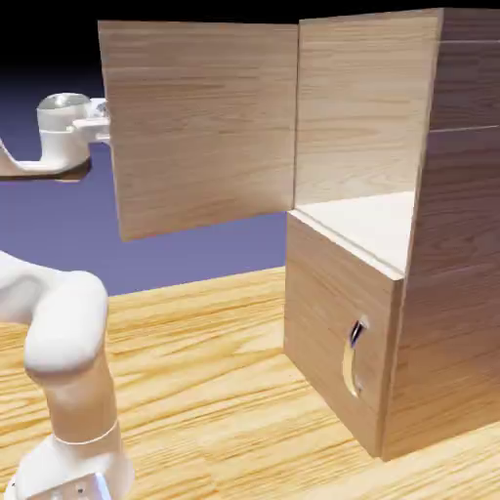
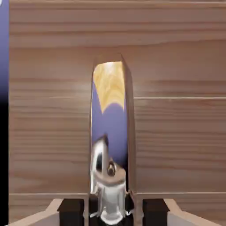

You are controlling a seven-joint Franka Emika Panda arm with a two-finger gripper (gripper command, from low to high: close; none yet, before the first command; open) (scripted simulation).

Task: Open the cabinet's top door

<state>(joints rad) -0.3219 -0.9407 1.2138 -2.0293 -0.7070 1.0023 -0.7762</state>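
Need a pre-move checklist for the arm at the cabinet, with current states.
1. Large wood-grain top door swung out from the light-brown cabinet: ok
2. Black-tipped two-finger gripper lined up on the curved silver door handle: ok, handle runs between the tips
3. Firm grip on that handle: cannot tell, contact isn't clear
4. Smaller lower wood door closed: ok
5. Pale interior shelf exposed: ok

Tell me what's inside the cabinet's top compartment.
A pale shelf forms its floor, with nothing visible on the part that shows. The cabinet's side wall hides the rest of the interior, so anything there can't be seen.
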